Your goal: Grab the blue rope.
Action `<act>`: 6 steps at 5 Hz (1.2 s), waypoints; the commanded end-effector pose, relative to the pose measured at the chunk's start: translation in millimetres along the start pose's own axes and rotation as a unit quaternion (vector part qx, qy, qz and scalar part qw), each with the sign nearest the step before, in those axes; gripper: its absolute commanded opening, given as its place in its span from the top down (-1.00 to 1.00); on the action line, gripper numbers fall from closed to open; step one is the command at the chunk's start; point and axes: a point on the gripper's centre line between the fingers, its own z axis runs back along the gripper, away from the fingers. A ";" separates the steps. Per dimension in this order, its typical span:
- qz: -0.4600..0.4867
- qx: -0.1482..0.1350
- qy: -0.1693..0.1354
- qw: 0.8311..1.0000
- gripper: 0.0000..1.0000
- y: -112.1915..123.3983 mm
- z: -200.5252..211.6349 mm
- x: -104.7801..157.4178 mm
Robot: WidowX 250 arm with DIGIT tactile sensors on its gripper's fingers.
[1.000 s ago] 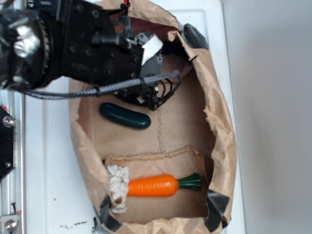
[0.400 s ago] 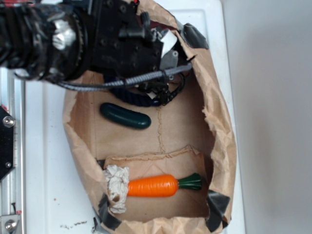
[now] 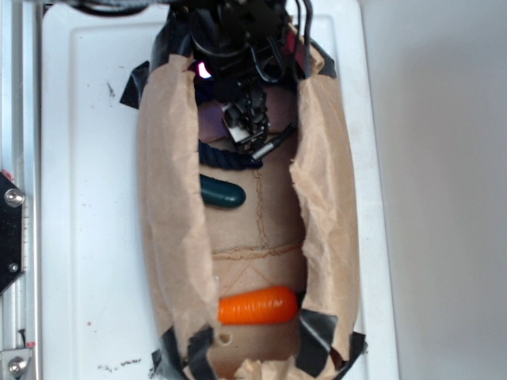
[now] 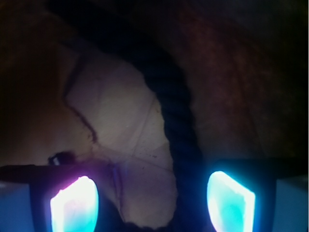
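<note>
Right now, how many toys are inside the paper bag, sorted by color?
Blue: 1, the blue rope
Dark green: 1, the cucumber toy
Orange: 1, the carrot toy
Total: 3 inside the paper bag
</note>
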 end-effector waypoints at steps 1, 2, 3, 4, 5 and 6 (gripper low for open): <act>-0.014 -0.003 -0.028 0.999 -1.00 31.7 34.7 15.0; -0.013 -0.033 0.014 0.999 -1.00 41.6 37.1 29.8; -0.013 -0.051 0.019 0.998 -1.00 48.5 37.8 32.6; -0.027 -0.069 0.017 0.997 -1.00 -5.6 49.4 31.5; -0.042 -0.074 -0.022 0.996 -1.00 -45.5 62.9 -1.8; -0.042 -0.074 -0.022 0.996 -1.00 -45.5 62.9 -1.8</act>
